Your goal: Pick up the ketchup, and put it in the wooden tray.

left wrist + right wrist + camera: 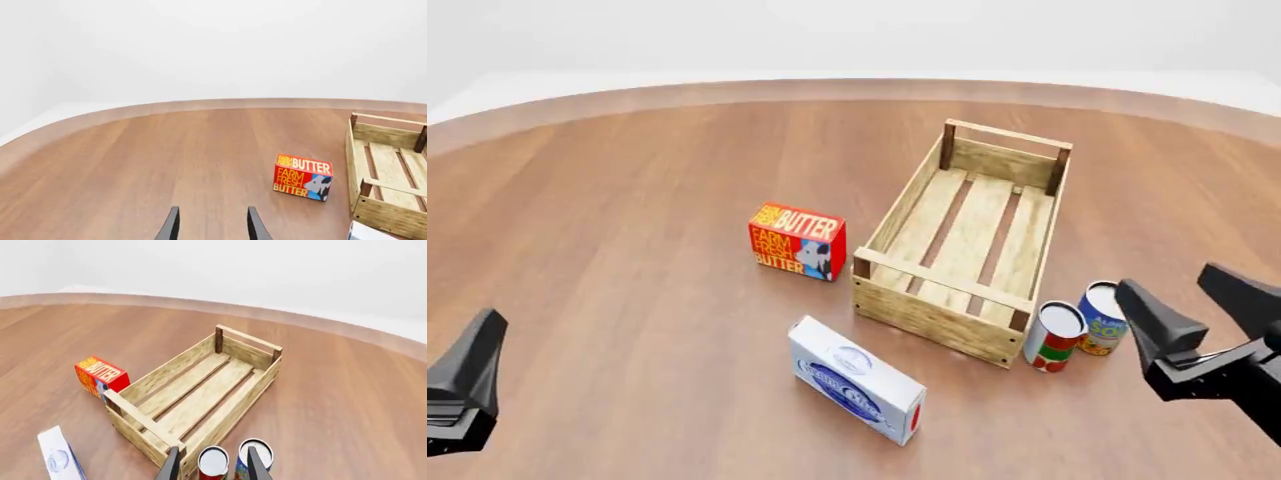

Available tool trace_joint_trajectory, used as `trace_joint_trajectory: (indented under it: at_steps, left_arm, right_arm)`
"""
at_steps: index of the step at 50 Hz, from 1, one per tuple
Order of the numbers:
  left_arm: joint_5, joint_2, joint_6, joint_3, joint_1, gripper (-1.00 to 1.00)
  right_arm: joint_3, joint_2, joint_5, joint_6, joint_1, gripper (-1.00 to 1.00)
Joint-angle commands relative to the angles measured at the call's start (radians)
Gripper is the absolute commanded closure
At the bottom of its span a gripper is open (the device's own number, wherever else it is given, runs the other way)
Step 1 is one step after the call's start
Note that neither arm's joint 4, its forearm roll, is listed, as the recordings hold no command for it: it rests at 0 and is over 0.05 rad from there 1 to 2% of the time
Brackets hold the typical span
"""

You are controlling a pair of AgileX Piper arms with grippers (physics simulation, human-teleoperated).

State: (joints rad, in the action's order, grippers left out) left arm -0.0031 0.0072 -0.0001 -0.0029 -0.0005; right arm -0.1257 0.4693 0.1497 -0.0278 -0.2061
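Note:
The ketchup does not show in any view. The wooden tray [897, 215] lies empty right of the table's centre, long side running away from me; it also shows in the right wrist view [160, 372] and at the edge of the left wrist view [390, 217]. My left gripper [467, 385] is open and empty, low at the near left; its fingers [172, 225] hang over bare table. My right gripper [1197, 305] is open and empty at the near right, just right of two cans, and in the right wrist view [213, 467] it hangs above them.
A red butter box [797, 241] stands left of the tray. A white-and-blue box [857, 380] lies in front of the tray. A red-and-green can [1052, 338] and a blue can [1104, 318] stand at the tray's near right corner.

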Motion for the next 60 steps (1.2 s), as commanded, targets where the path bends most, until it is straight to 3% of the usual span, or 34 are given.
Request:
trace_joint_trajectory:
  at_steps: [1,16,29,32,37,42,44,48,51,58,60]
  left_arm:
    - [0.001,-0.001,0.000,0.000,0.000,-1.00]
    - [0.007,-0.001,0.000,-0.006,0.000,-1.00]
    - [0.007,-0.001,0.000,-0.006,0.000,-1.00]
    - [0.007,-0.001,0.000,-0.006,0.000,-1.00]
    - [0.007,-0.001,0.000,-0.006,0.000,-1.00]
    - [0.007,-0.001,0.000,-0.006,0.000,-1.00]
    - [0.007,-0.001,0.000,-0.006,0.000,-1.00]
    - [0.007,-0.001,0.000,-0.006,0.000,-1.00]
    - [0.007,-0.001,0.000,-0.006,0.000,-1.00]
    - [0.007,-0.001,0.000,-0.006,0.000,-1.00]
    - [0.007,-0.001,0.000,-0.006,0.000,-1.00]
  right_arm:
    - [-0.077,0.122,-0.060,-0.004,-0.141,-1.00]
    - [-0.216,0.306,-0.091,-0.001,-0.388,-1.00]
    - [-0.296,0.570,0.080,0.023,-0.593,-1.00]
    - [-0.325,0.625,0.110,0.055,-0.642,-1.00]
    - [-0.347,0.651,0.131,0.055,-0.654,-1.00]
    - [-0.351,0.648,0.155,0.100,-0.649,-1.00]
    - [-0.373,0.676,0.157,0.110,-0.679,-1.00]
    - [-0.388,0.690,0.165,0.072,-0.695,-1.00]
    - [-0.427,0.752,0.166,0.100,-0.751,-1.00]
    - [-0.495,0.845,0.158,0.094,-0.833,-1.00]
    - [-0.495,0.889,0.198,0.102,-0.854,-1.00]
